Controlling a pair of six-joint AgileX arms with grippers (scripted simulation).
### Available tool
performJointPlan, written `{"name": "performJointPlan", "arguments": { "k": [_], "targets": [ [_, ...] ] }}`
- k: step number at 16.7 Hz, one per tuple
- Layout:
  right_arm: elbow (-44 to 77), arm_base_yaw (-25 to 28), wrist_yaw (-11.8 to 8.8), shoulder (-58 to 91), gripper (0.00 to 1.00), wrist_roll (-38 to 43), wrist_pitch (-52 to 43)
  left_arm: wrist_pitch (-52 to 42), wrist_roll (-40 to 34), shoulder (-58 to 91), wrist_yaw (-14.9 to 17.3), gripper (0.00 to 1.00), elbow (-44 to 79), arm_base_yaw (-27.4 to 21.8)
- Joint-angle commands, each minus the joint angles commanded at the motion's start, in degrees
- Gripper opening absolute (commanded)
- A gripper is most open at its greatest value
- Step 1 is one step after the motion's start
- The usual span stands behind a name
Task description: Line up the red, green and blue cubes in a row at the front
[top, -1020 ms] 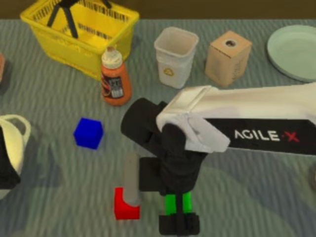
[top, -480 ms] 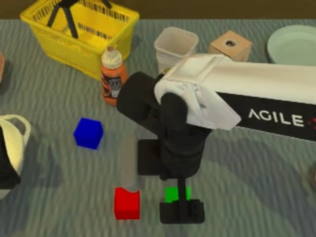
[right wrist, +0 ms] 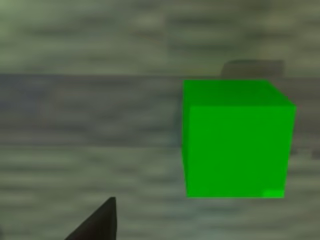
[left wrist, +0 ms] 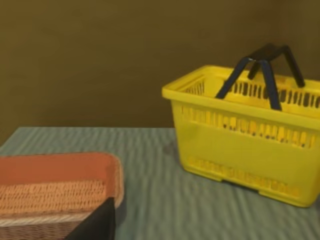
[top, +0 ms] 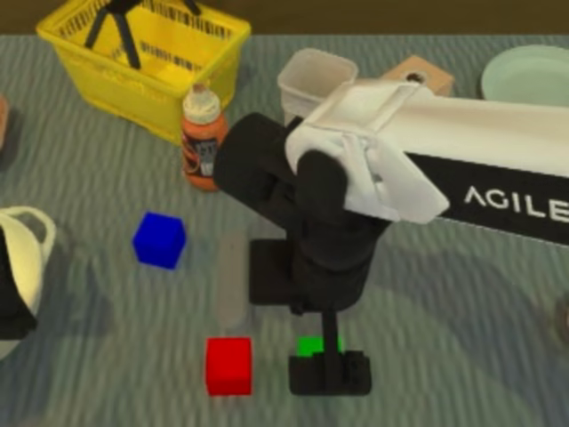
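Note:
The red cube point(top: 229, 365) rests near the front edge, left of centre. Just to its right lies the green cube point(top: 308, 345), mostly covered in the top view by my right gripper point(top: 327, 372), which hovers above it, open. In the right wrist view the green cube point(right wrist: 235, 140) sits on the table, apart from the one dark fingertip point(right wrist: 102, 222) that shows. The blue cube point(top: 160, 239) stands alone farther back on the left. My left gripper point(top: 13, 294) is parked at the left edge, open.
A yellow basket point(top: 142, 53) stands at the back left, with an orange bottle point(top: 203, 133) in front of it. A white cup point(top: 311, 76), a cardboard box point(top: 427, 76) and a pale plate point(top: 529, 80) line the back. A woven tray point(left wrist: 55, 190) lies far left.
My right gripper has let go of the green cube, which now sits on the table beside the red one. The right arm has risen above it.

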Motion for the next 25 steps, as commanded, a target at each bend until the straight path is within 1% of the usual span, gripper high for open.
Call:
{"name": "performJointPlan", "arguments": {
  "k": [3, 6, 10, 13, 16, 19, 22, 25],
  "targets": [
    [-3.98, -2.99, -0.60, -5.26, 1.00, 1.80, 3.84, -3.17, -0.30, 5.38, -0.15, 1.00, 5.14, -0.93],
    [-11.64, -8.27, -1.49, -15.89, 1.00, 5.09, 10.73, -9.51, -0.73, 16.23, -0.16, 1.00, 14.45, -2.82],
    [-27.15, -18.04, -2.53, -37.29, 1.00, 11.67, 22.78, -21.80, -1.39, 37.72, 0.06, 1.00, 30.68, -6.37],
    [-41.63, -26.47, -2.76, -55.98, 1.00, 17.69, 32.56, -32.63, -1.94, 56.40, 0.30, 1.00, 44.07, -9.40],
    [-56.29, -34.57, -2.39, -73.98, 1.00, 23.67, 41.86, -43.33, -2.49, 74.88, 0.48, 1.00, 57.59, -12.38],
    [-68.99, -41.40, -1.51, -88.91, 1.00, 28.89, 50.05, -52.53, -2.99, 91.54, 0.53, 1.00, 70.27, -15.01],
    [-78.86, -46.70, -0.36, -100.31, 1.00, 33.18, 56.99, -59.26, -3.39, 104.94, 0.44, 1.00, 81.02, -17.06],
    [-85.36, -50.24, 0.71, -108.42, 1.00, 36.26, 62.04, -63.25, -3.68, 113.64, 0.26, 1.00, 88.69, -18.42]
  ]
}}
